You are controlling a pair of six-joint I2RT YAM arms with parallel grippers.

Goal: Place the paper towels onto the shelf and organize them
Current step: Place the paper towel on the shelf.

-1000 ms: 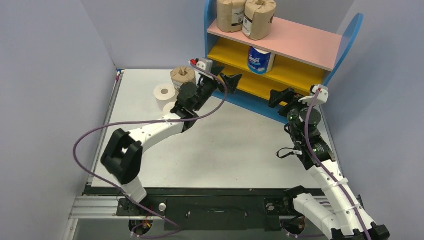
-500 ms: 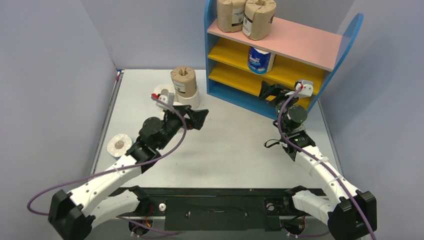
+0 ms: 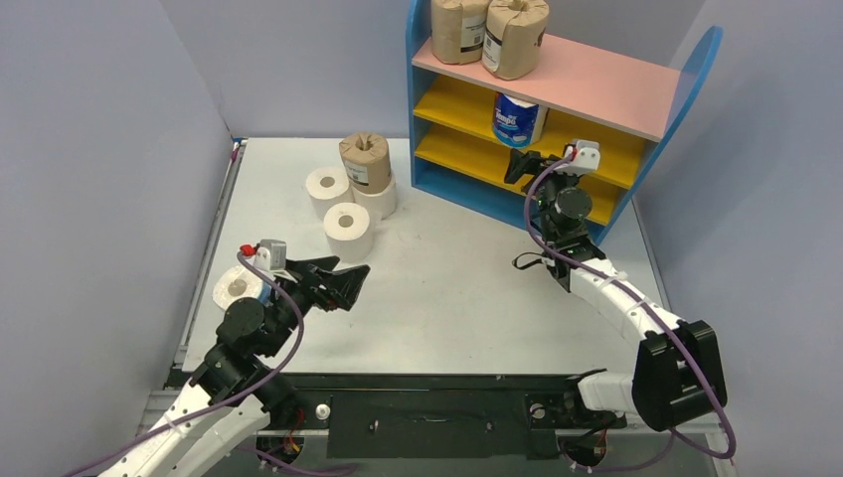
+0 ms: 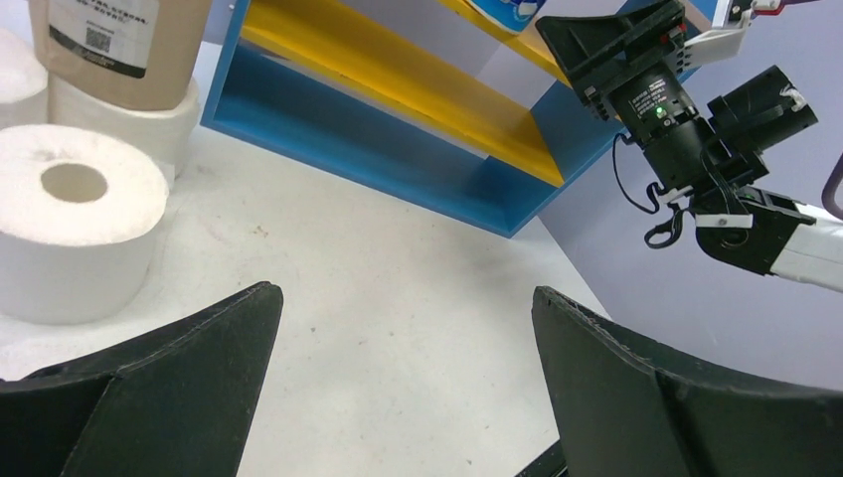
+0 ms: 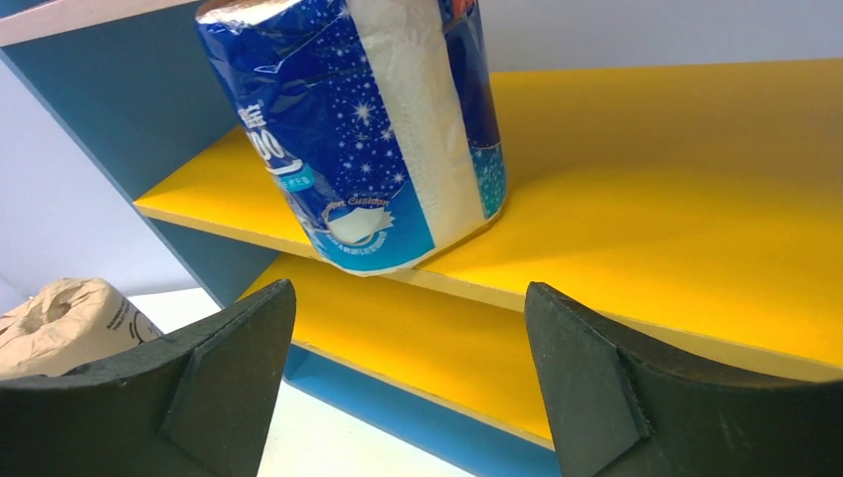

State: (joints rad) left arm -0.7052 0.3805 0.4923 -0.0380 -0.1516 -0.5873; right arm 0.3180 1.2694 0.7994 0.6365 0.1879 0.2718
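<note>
I have my right gripper [image 3: 519, 165] up at the shelf [image 3: 606, 94], jaws wide and empty, facing the blue-wrapped roll [image 3: 518, 119] on its upper yellow board. Two brown rolls [image 3: 514, 40] stand on its pink top. My left gripper [image 3: 345, 284] (also wide, holding nothing) hangs well left of the shelf, near the loose rolls [image 3: 348, 227] on the table [image 3: 467, 288].

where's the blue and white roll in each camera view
Top external: the blue and white roll stands upright on the upper yellow board, upper middle of the picture.
Left wrist: only a sliver of it shows at the top edge, right of centre.
Right wrist: large, upper centre, near the board's front edge.
Shared landmark: the upper yellow board it stands on.
</note>
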